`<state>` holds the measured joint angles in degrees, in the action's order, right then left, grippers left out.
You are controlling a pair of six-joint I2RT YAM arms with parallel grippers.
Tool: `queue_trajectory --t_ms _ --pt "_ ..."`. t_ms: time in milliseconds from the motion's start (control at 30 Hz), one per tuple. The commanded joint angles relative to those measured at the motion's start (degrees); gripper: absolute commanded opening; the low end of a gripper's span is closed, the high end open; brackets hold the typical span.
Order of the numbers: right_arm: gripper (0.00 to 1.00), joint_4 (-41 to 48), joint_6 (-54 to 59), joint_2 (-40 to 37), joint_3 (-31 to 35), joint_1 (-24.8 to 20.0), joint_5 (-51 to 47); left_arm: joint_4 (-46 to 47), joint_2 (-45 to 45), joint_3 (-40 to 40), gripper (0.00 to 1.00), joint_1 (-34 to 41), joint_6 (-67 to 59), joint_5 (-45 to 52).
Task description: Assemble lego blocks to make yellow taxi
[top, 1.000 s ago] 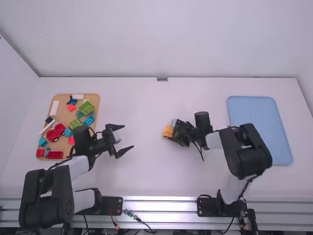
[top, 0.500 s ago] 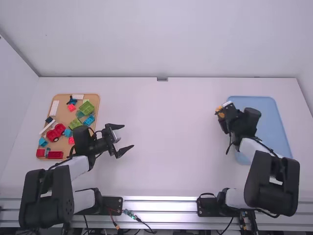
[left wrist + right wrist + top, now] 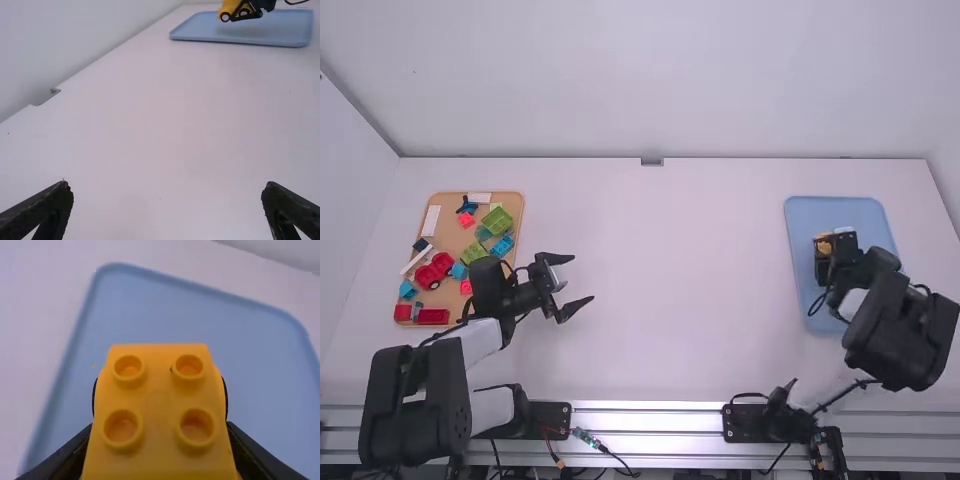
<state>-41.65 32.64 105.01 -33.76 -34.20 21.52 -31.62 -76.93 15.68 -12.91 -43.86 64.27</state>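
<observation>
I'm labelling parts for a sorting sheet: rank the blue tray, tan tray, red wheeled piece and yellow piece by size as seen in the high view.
Blue tray and tan tray: too alike to rank
Red wheeled piece
Yellow piece, going by its visible part

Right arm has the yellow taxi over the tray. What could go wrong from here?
The yellow block taxi with black wheels looks raised above the light-blue rectangular tray; if the black two-finger right gripper opens too early, it may drop and break apart. Once set down, it might roll on those wheels.
</observation>
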Motion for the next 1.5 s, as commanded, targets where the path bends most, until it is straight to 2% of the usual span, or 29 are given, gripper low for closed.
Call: queue_trajectory --t_ms 0,233,500,567,600,633,667,867,933,1100,1167,1467 --pt "0.38 -2.82 -4.57 2.84 0.39 -1.9 2.08 -0.09 0.42 -0.44 0.99 0.13 0.35 0.64" --pt "0.37 -3.52 -5.49 5.7 -0.26 -3.96 2.49 -0.07 0.42 -0.44 0.99 0.13 0.35 0.64" --pt "0.41 6.93 -5.46 8.28 -6.6 -2.69 2.49 0.11 0.42 -0.44 0.99 0.15 0.35 0.64" --pt "0.56 9.09 -5.46 8.26 -7.8 -2.01 2.45 0.13 0.42 -0.44 0.99 0.15 0.78 0.64" --pt "0.71 9.64 -5.46 8.26 -8.17 -1.77 2.47 -0.02 0.42 -0.44 0.99 0.15 1.46 0.59" --pt "0.8 9.99 -5.49 8.26 -8.39 -1.6 2.47 -0.18 0.42 -0.44 0.99 0.15 1.83 0.59" --pt "0.99 10.97 -5.46 8.26 -8.96 -0.96 2.45 -0.13 0.42 -0.44 0.99 0.13 1.79 0.64" --pt "0.99 16.31 -5.9 8.13 -11.39 0.44 1.38 -0.13 0.42 -0.44 0.99 0.13 1.79 0.61" --pt "0.99 19.63 -5.88 7.03 -12.09 1.16 -1.6 -0.22 0.44 -0.44 0.99 0.13 2.84 0.61" --pt "0.99 28.06 -5.9 0.91 -13.62 4.13 -9.6 -4.81 0.44 -0.17 0.99 0.15 15.78 0.42" --pt "0.99 30.21 -5.9 -1.36 -13.86 5.07 -11.61 -5.82 0.44 -0.15 0.99 0.15 17.07 0.24" --pt "0.99 40.94 -15.87 -13.62 -15.45 11.65 -34.16 -7.5 0.46 0.24 0.99 4.28 26.2 -12.15"
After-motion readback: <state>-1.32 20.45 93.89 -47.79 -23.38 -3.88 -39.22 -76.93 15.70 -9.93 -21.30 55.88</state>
